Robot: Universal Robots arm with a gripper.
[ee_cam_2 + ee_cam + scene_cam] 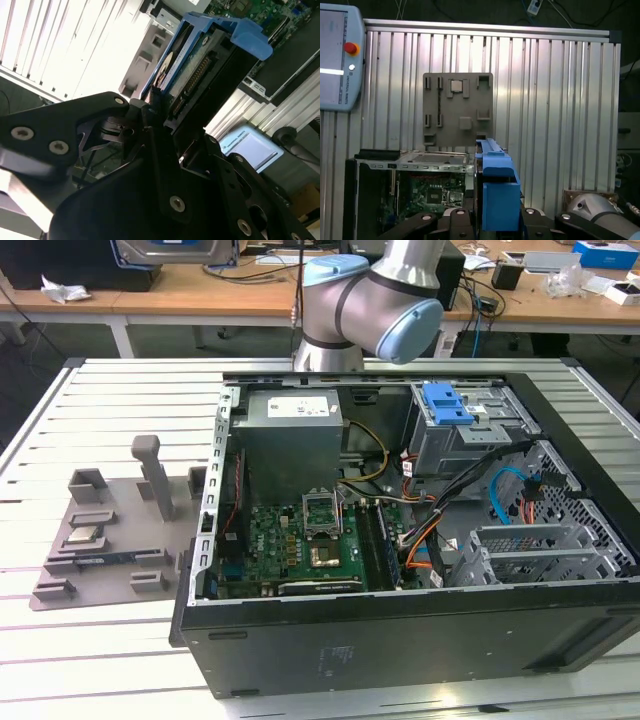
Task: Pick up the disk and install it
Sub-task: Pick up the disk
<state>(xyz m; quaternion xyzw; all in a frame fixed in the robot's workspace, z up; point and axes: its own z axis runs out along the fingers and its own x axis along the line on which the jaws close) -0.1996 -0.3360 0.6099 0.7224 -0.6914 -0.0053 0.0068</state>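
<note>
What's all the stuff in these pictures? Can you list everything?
computer case: one, black, open on the table
circuit board: one, green, inside the case
power-supply box: one, grey, inside the case
latch piece: one, blue, on the drive cage
parts tray: one, grey, exterior view's left
table: one, silver slats, under everything
control tablet: one, grey, red button, at the table's edge
the disk: one, silver, blue frame, in the gripper
arm: one, silver and light blue, behind the case
gripper: one, black, shut on the disk
</note>
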